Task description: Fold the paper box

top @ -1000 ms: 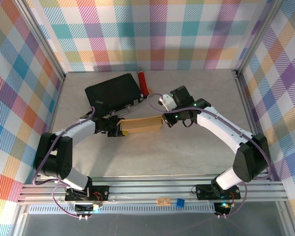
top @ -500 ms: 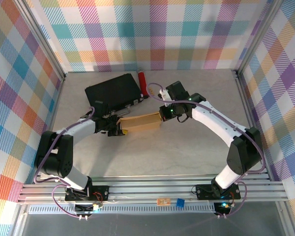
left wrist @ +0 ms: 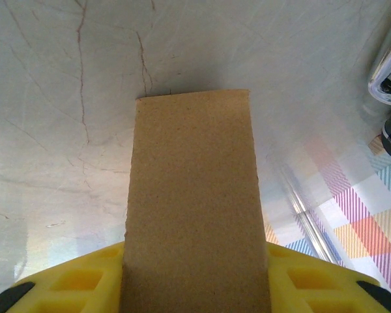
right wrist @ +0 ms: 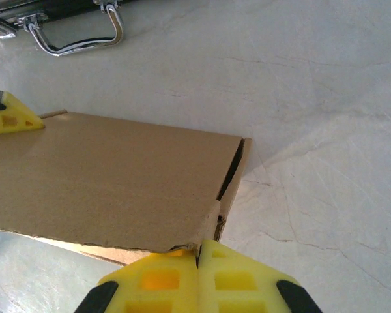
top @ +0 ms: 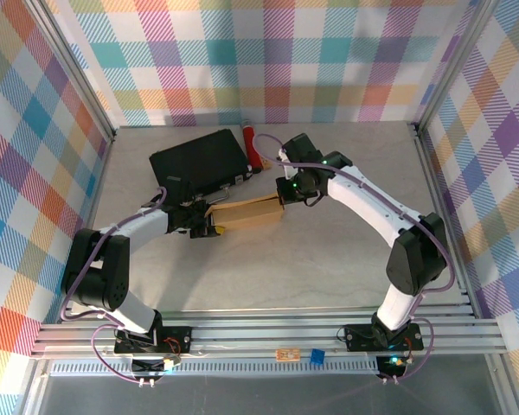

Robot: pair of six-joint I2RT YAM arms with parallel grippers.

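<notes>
The paper box (top: 246,212), brown corrugated cardboard, lies mid-table as a shallow closed shape. My left gripper (top: 209,221) holds its left end; in the left wrist view the cardboard (left wrist: 192,195) fills the gap between the yellow fingers (left wrist: 72,282) of my left gripper (left wrist: 195,290). My right gripper (top: 283,197) is at the box's right end. Its jaws are pressed together (right wrist: 199,261), the tips against the near corner of the lid (right wrist: 117,176), where a side flap (right wrist: 231,189) gapes slightly.
A black case (top: 199,160) with a metal handle (right wrist: 78,39) lies just behind the box. A red cylinder (top: 253,145) sits at the case's right end. Plaid walls and metal frame posts close in the table on three sides.
My right arm has swung left and toward the back, pushing at the box's right end. The box now sits slightly turned and a little farther back. The left gripper kept its grip.
</notes>
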